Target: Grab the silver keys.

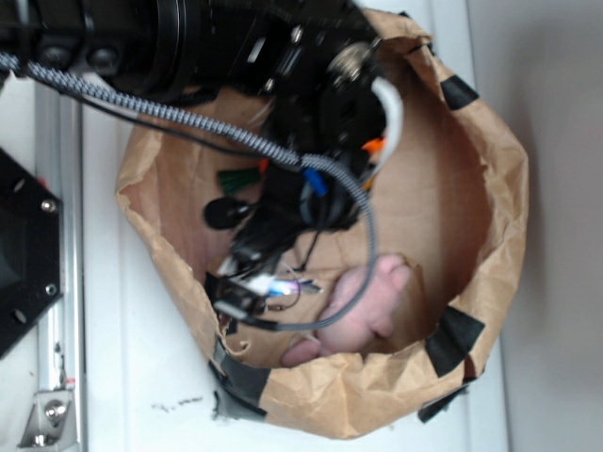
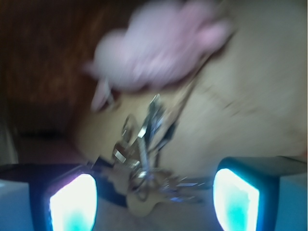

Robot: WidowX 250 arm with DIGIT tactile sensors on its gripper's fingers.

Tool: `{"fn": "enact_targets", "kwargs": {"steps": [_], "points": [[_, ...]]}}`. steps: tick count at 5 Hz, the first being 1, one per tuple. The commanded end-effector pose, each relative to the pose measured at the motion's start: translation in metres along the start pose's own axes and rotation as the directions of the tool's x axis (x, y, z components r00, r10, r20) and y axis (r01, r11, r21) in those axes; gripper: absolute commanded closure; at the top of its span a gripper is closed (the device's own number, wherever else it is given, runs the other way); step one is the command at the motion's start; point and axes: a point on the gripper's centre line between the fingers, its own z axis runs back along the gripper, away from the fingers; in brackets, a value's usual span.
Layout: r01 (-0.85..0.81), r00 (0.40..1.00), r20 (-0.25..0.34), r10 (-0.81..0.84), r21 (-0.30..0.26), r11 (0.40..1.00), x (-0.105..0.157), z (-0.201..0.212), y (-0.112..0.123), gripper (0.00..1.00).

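Observation:
The silver keys [image 2: 142, 161] are a small bunch of flat metal keys on a wire ring. They lie on the brown paper floor of the bag, blurred in the wrist view. My gripper [image 2: 154, 198] is open and low over them. Its two glowing pads [image 2: 73, 202] stand wide apart, and the near end of the bunch lies between them, touching neither. In the exterior view the keys [image 1: 294, 282] glint just beside the gripper [image 1: 247, 294], deep inside the bag. The arm and its cables hide much of that spot.
A rolled-down brown paper bag [image 1: 490, 207] with black tape patches walls in the space. A pink plush toy [image 1: 363, 306] lies just beyond the keys, also in the wrist view [image 2: 159, 45]. A green and orange object [image 1: 243, 176] sits near the bag's left wall.

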Motion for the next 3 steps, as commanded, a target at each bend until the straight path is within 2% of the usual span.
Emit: {"fn": "enact_targets", "kwargs": {"steps": [1, 2, 3], "points": [[0.083, 0.995, -0.061, -0.083, -0.002, 0.997, -0.009, -0.028, -0.01, 0.0], [0.089, 0.995, -0.034, -0.089, -0.008, 0.996, -0.006, -0.028, -0.012, 0.0], [0.056, 0.998, 0.007, -0.056, 0.008, 0.998, 0.002, -0.022, -0.014, 1.0]]}}
